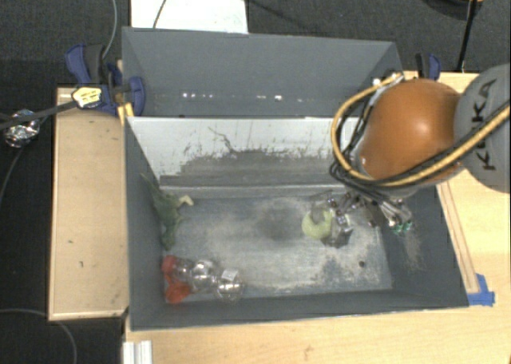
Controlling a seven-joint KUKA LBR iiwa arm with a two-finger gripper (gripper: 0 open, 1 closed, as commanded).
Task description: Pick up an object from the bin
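Gripper (pixel 341 225) was seen low against a pale green roundish lump (pixel 318 225) right of centre in the grey metal bin (pixel 255 231), whether clenched or released could not be told, and centring over it was judged needed before any lift.

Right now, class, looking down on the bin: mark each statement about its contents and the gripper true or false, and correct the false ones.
1. A pale green round thing lies right beside the gripper, in the right half of the bin. True.
2. The green toy figure lies by the right wall. False: it lies by the left wall.
3. A clear plastic thing with red parts lies in the view's lower left corner of the bin. True.
4. Things are heaped high. False: three things lie apart.
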